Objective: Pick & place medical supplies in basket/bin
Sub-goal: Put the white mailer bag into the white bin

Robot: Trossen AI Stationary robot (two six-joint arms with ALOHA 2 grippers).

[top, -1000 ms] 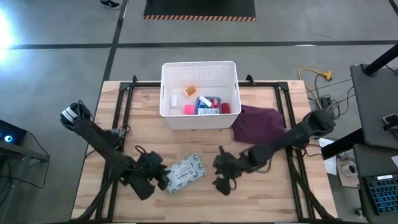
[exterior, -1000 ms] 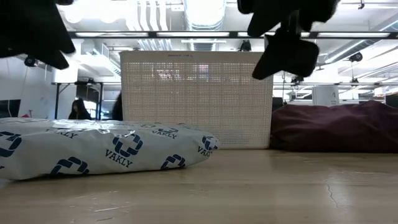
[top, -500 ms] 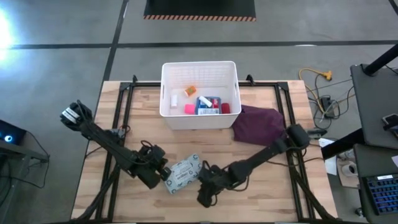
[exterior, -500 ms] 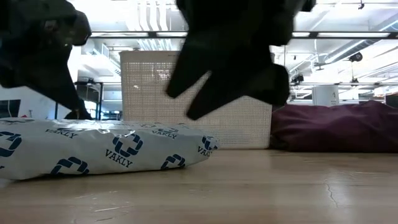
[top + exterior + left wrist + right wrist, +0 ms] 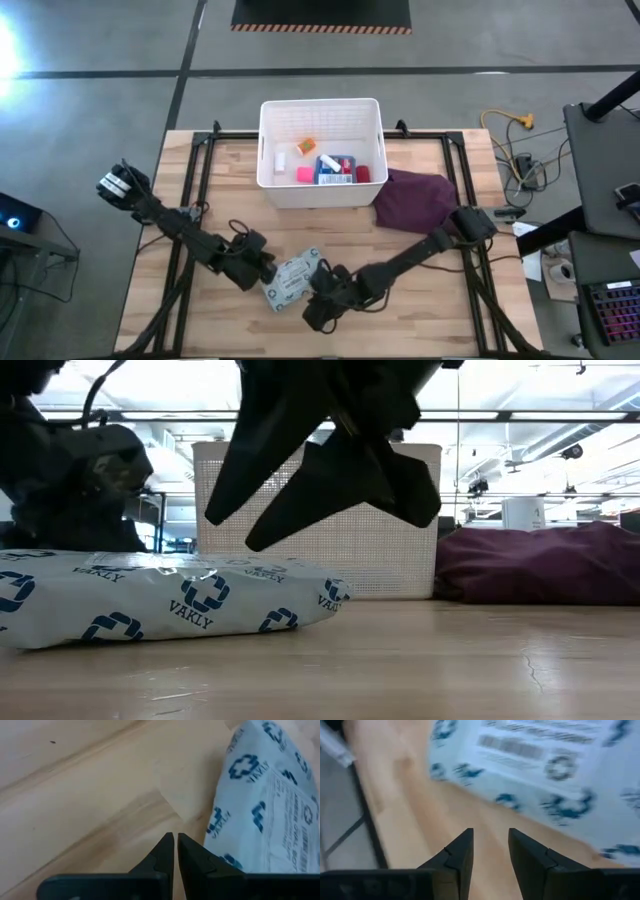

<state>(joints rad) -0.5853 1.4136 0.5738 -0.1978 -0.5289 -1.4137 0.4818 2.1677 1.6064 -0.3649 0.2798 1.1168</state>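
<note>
Grey-green packet [image 5: 292,280] lies flat between your grippers, well short of the bin [image 5: 321,196]. Left gripper [image 5: 175,841] pinched empty beside it; right gripper [image 5: 490,840] parted, probably lining up to pinch its edge.

Two dark, near-black jointed arms. Left gripper [image 5: 174,851]: matte black fingers, wedge-shaped, tapering to points. Right gripper [image 5: 490,851]: same black, angular fingers. Thin black cables looped alongside.

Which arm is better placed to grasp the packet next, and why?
Probably the right: its gripper has its fingers apart, facing the packet. The left gripper sits beside the packet, fingers shut.
</note>
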